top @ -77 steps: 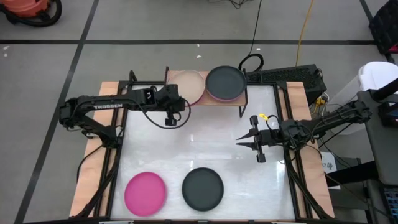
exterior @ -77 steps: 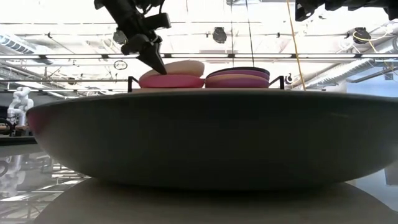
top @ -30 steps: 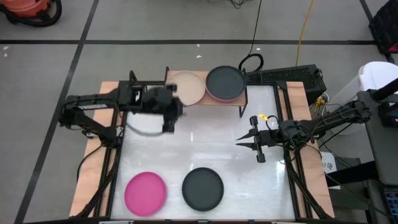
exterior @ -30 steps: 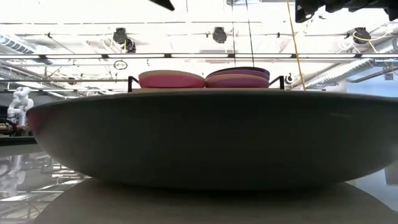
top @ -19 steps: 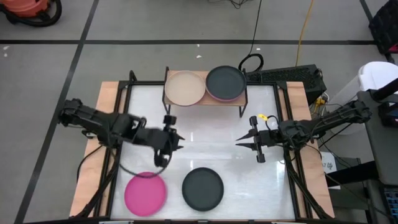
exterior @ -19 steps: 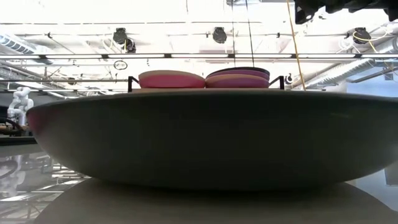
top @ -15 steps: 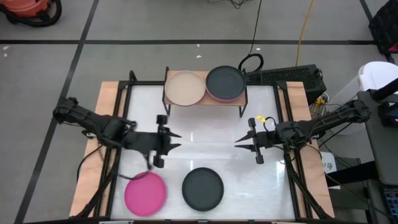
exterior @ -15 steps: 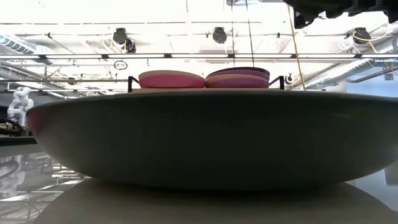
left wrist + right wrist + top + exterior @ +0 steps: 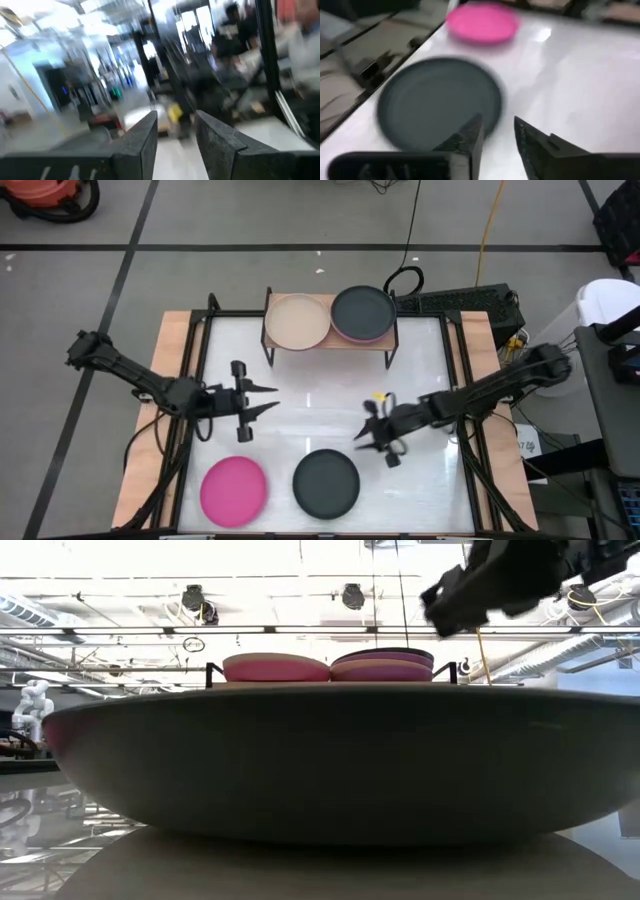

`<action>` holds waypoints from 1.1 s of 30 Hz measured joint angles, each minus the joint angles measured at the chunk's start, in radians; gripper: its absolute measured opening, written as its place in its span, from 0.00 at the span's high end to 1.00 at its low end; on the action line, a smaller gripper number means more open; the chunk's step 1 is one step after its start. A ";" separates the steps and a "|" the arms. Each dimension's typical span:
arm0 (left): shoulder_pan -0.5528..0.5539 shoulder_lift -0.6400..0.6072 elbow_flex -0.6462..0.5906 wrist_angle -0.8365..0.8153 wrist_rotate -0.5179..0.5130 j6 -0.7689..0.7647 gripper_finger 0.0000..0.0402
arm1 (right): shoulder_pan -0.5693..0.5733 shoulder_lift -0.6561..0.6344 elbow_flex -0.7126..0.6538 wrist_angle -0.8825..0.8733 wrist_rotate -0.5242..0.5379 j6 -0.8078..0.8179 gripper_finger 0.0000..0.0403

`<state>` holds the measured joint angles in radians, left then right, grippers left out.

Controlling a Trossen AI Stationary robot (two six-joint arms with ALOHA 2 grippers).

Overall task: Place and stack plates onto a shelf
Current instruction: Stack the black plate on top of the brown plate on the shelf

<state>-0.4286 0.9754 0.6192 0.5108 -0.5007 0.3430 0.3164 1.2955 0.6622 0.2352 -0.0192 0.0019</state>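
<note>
The shelf [image 9: 390, 340] stands at the table's far edge. On it lie a beige plate [image 9: 297, 321], the top of the left pile, and a dark grey plate [image 9: 362, 313] on top of the right pile [image 9: 384, 665]. Near the front edge a hot pink plate [image 9: 233, 490] and another dark grey plate [image 9: 326, 483] lie flat on the tabletop. My left gripper [image 9: 272, 398] hovers open at mid-left, its fingers pointing right, holding nothing. My right gripper [image 9: 358, 435] is open just beyond the dark grey plate's [image 9: 440, 107] far right rim.
Black frame rails [image 9: 190, 380] run along the table's left and right sides. Cables and a dark box [image 9: 460, 305] lie beyond the far right corner. The white tabletop [image 9: 320, 395] between the shelf and the two front plates is bare.
My left gripper has drawn back from the shelf toward the table's near left and now points right over the mid-left table. My right gripper has gone from the right edge toward the left and near, to the dark grey front plate. The beige plate has settled flat on the left pile; the other plates have not moved.
</note>
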 joint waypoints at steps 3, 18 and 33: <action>0.012 -0.002 -0.099 0.202 0.001 0.033 0.66 | 0.000 0.128 0.052 -0.006 -0.079 0.046 0.70; 0.024 -0.001 -0.198 0.289 0.002 -0.052 0.66 | -0.045 0.406 0.166 0.023 -0.037 0.196 0.55; 0.024 -0.001 -0.198 0.287 0.003 -0.085 0.66 | -0.047 0.487 0.166 0.046 -0.038 0.223 0.61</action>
<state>-0.4042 0.9745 0.4210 0.7979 -0.4980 0.2580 0.2699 1.7821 0.8284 0.2814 -0.0574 0.2245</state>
